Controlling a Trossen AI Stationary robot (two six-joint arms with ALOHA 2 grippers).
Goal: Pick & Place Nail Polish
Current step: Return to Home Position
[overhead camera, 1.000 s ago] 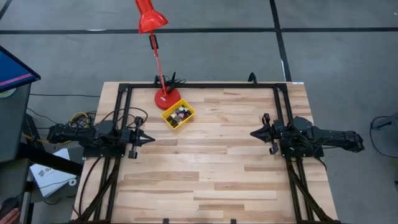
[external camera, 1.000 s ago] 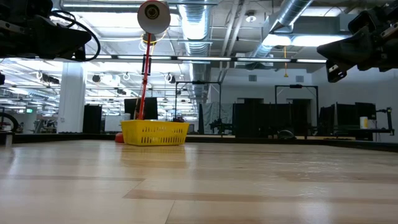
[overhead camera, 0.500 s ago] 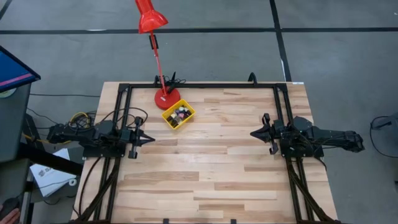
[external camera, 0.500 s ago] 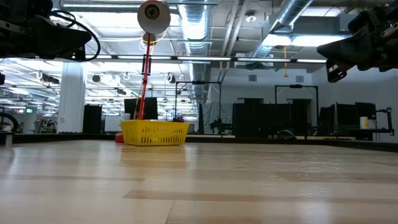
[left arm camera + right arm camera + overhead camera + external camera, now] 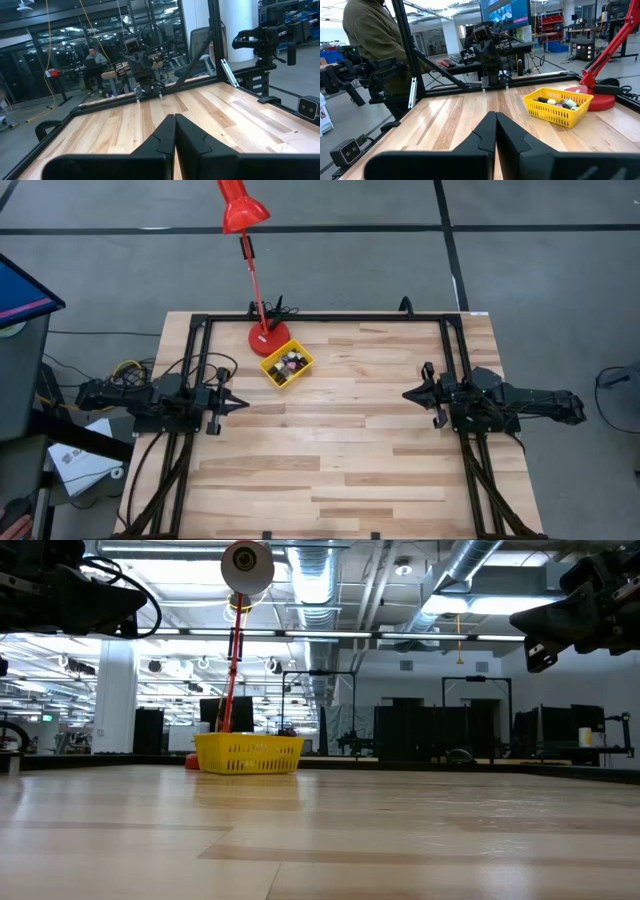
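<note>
Several small nail polish bottles [image 5: 289,363] lie inside a yellow basket [image 5: 272,372] that stands on the table's far left part, in front of a red lamp base. The right wrist view shows the nail polish bottles [image 5: 559,102] over the basket's rim [image 5: 555,114]. My left gripper [image 5: 243,404] hovers at the table's left side, shut and pointing level toward the right. At the right side my right gripper [image 5: 407,394] is shut too, pointing level toward the left. In the wrist views the left gripper [image 5: 175,118] and the right gripper [image 5: 496,116] have nothing between their fingers.
A red desk lamp [image 5: 266,338] stands at the table's far edge beside the basket, its head [image 5: 240,205] reaching beyond the table. A black frame [image 5: 320,318] runs along the table's far edge and sides. A person [image 5: 370,35] stands beyond the left side. Bare wood lies between the arms.
</note>
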